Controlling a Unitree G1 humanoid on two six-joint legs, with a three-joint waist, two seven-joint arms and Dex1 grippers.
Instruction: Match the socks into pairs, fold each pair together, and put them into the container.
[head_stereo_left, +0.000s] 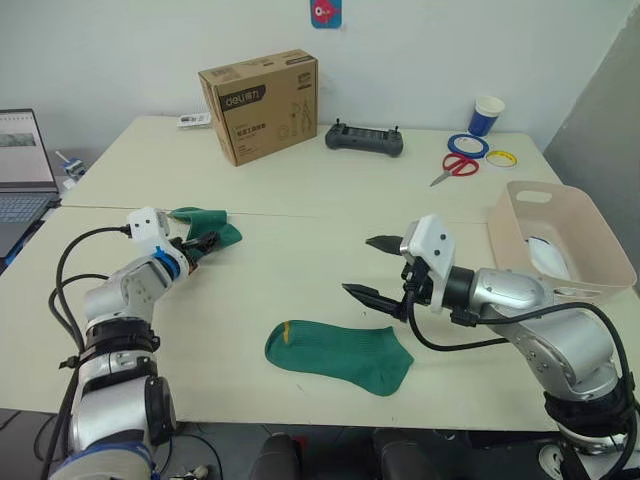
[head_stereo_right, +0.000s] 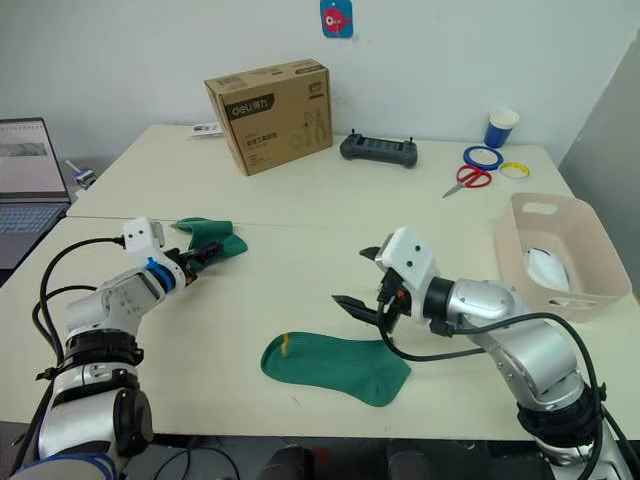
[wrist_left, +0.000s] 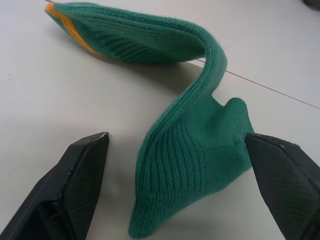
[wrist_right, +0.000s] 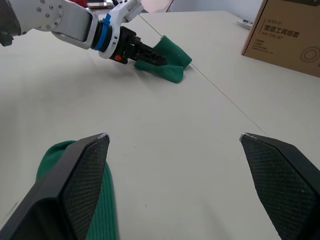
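Plainly, the two dark green socks lie well apart: one crumpled sock (head_stereo_left: 208, 226) on the left, the other flat sock (head_stereo_left: 338, 355) near the front edge of the tabletop (head_stereo_left: 300, 280), long axis running left to right. The left gripper (wrist_left: 180, 185) stands wide around the crumpled sock's cuff, not yet closed on it. The right gripper (head_stereo_left: 374, 268) hangs wide just beyond the flat sock, nearer to it. The container (head_stereo_left: 600, 262) sits far right, something white inside.
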